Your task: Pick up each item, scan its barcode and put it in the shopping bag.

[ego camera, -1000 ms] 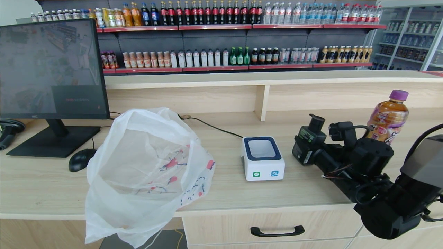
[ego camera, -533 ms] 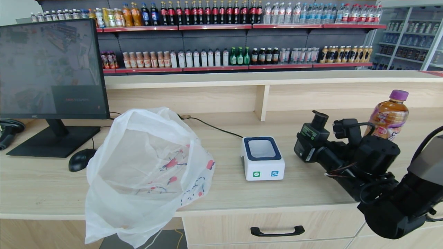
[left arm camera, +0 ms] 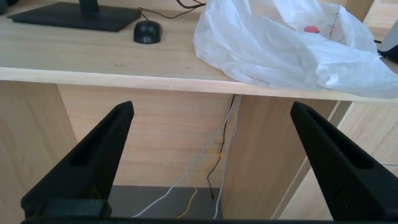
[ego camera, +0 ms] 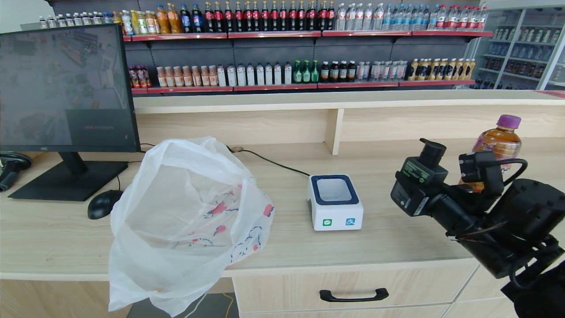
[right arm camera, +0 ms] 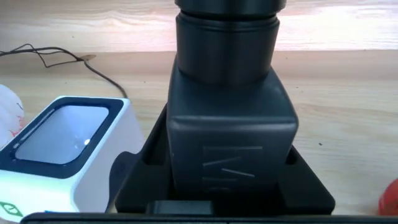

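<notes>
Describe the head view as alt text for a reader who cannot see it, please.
The right gripper holds a dark bottle above a wooden counter, right of a white scanner and an open shopping bag.

Scanner [ego camera: 335, 207] front: green icon [ego camera: 327, 222], blue icon [ego camera: 350, 221].

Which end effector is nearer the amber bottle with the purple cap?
Right. The right end effector, gripping a black bottle, is beside the amber purple-capped bottle; the left end effector is before the wooden counter's front, near the white plastic bag.
</notes>
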Motion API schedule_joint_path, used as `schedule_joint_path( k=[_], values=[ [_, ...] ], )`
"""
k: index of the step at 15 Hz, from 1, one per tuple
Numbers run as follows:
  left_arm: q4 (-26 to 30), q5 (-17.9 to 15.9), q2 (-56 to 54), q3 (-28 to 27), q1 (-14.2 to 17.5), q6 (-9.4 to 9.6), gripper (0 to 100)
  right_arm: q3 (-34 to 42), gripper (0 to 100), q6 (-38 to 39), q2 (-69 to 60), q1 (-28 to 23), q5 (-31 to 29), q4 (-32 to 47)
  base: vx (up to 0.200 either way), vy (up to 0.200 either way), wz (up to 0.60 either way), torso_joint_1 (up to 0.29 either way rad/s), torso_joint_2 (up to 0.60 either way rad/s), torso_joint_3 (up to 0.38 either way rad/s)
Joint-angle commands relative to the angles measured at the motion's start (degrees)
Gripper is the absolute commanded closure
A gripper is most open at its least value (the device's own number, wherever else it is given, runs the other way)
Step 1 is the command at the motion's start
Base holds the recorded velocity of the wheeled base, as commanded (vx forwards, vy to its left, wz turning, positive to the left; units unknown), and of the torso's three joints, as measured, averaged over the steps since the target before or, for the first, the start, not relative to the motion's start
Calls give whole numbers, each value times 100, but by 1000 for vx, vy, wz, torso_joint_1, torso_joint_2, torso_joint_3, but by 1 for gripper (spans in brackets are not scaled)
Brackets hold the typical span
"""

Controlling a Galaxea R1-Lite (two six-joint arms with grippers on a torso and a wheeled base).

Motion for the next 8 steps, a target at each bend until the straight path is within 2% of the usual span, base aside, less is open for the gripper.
schedule_joint_path(
  k=[1, 4, 8],
  values=[
    [-2, -1, -2, 0, 0, -9, 0, 658, 100, -36, -1097, 33, 13, -9, 0, 0, 0, 0, 0, 0],
    [33, -1, -2, 0, 0, 18, 0, 1669, 100, -71, -2239, -73, 13, -9, 0, 0, 0, 0, 0, 0],
    [77, -1, -2, 0, 0, 26, 0, 1994, 100, -141, -2679, -240, 427, -9, 0, 0, 0, 0, 0, 0]
  ],
)
